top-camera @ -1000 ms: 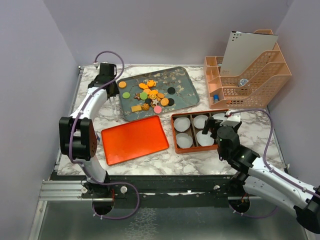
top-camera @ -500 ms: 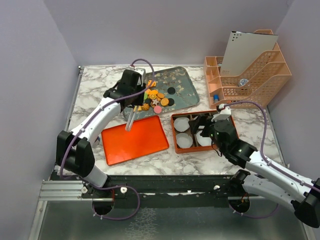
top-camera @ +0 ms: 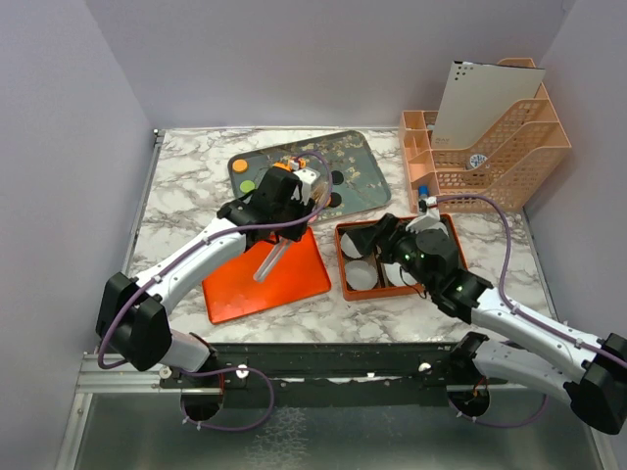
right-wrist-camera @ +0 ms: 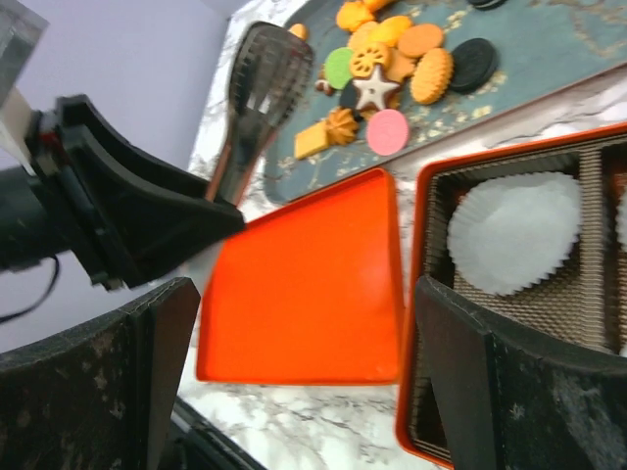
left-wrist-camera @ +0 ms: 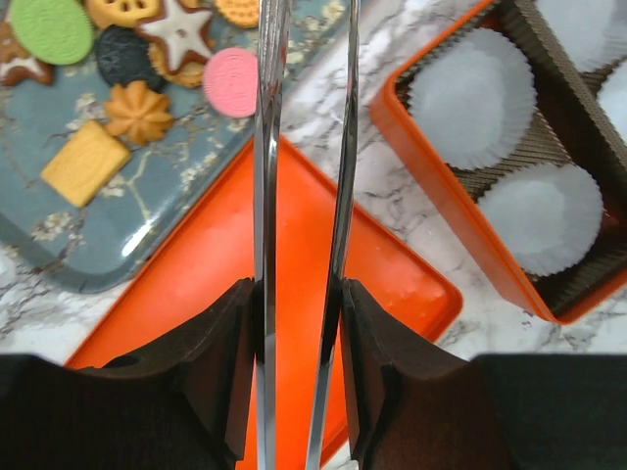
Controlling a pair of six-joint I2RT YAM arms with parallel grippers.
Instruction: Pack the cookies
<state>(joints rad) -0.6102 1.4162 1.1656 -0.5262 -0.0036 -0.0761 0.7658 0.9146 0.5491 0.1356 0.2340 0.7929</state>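
- You're crowding the arms, the left over the orange lid (right-wrist-camera: 313, 235) and the right over the box. If the right one is sitting there when the left swings toward the box (right-wrist-camera: 490, 159), you're risking a clash with the tongs (left-wrist-camera: 269, 147).
- The paper cups (right-wrist-camera: 514, 230) are looking light, so a tong tip dragging on one is likely tipping or lifting it.
- You're gripping the tongs by squeezing both blades. Ease too far to open them and you're risking them slipping or dropping.
- The cookies (left-wrist-camera: 127, 59) are mostly lying clustered and touching on the grey tray (left-wrist-camera: 59, 245), far-left of the box. A sloppy pinch is risking shoved neighbours or a cracked biscuit.
- The right gripper (right-wrist-camera: 304, 294) is hovering spread wide above the left part of the box. It is holding and touching nothing.
- The left gripper (left-wrist-camera: 299, 323) is clamping the tongs, pressing the blades to a narrow gap with nothing between them. They are hanging over the lid's far edge, and the tips are running out of the wrist view.
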